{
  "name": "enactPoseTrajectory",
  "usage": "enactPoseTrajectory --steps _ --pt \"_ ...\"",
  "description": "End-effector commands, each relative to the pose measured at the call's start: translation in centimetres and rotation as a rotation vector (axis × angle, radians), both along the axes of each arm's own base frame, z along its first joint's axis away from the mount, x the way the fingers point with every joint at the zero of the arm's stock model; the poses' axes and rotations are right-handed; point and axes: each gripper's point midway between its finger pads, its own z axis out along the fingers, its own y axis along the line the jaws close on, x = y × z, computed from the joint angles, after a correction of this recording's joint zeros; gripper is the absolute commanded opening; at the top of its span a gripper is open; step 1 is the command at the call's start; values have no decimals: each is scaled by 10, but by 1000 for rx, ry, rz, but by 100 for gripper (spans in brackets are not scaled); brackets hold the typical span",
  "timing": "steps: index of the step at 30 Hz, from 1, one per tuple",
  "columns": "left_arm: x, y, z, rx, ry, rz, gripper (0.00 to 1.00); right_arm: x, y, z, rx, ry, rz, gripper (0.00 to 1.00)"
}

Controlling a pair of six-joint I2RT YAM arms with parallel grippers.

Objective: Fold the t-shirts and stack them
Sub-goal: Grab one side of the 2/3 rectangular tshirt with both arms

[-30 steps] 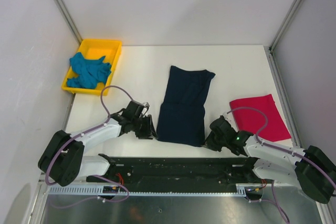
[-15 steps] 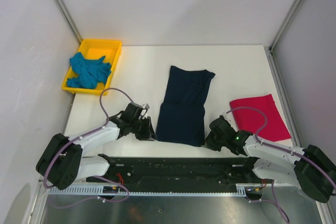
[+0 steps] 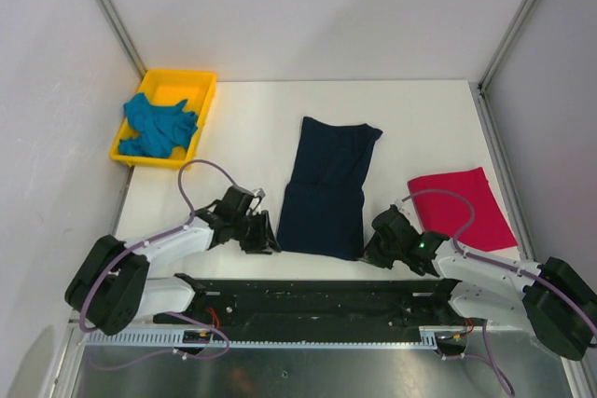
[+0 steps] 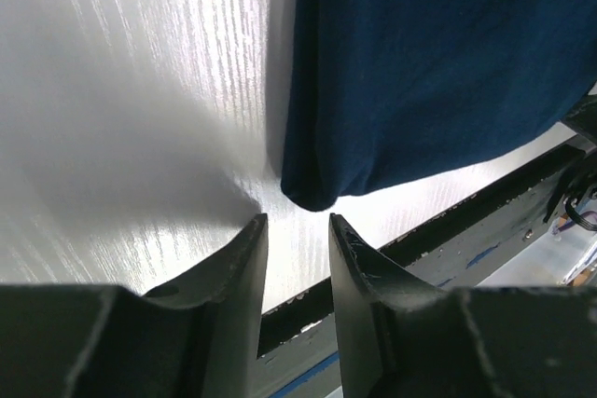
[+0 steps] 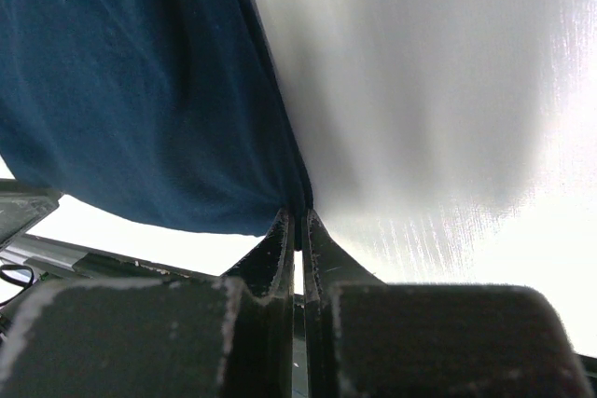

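Three t-shirts, none stacked yet. The navy t-shirt (image 3: 326,193) lies flat mid-table as a long narrow strip, its near hem just ahead of my bases. The pink t-shirt (image 3: 462,207) sits folded to the right, well apart from the navy one. The teal t-shirt (image 3: 159,126) is bunched in the yellow tray (image 3: 207,81) at the far-left corner.

Step in hand, as I read it: taking both near corners of the navy strip for the cross fold, near hem up to the far end.

R gripper (image 5: 297,214): fingers pressed together with no gap, and the navy hem runs right into the tips. It looks like a pinch on the near-right corner, though I can't see how much cloth is in there.

L gripper (image 4: 297,221): low over the table (image 3: 420,118), jaws a narrow way apart with nothing between them. The rounded near-left corner sits just beyond my tips, close but not inside.

Next move for L: ease fwd so one finger goes under the corner and one over, then close. The cloth is soft and layered, so I need to catch all the layers, not just the top one. Then lift both corners together, keep them level, carry them to the far hem and lay down w/o dragging the strip askew. If R's bite is thin it may slip on the lift.
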Motion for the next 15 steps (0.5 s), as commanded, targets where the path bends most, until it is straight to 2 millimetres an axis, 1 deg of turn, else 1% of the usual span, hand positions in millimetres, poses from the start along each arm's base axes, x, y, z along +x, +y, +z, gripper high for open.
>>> enactPoseTrajectory --steps 1,8,15 --pt "18 -10 6 -26 -24 19 37 -3 -14 -6 -78 9 -9 0" --pt "25 -14 1 -25 -23 27 37 -4 -15 -5 -78 8 -11 0" --pt "24 -7 -9 14 -15 45 34 -4 -16 -5 -79 7 -11 0"
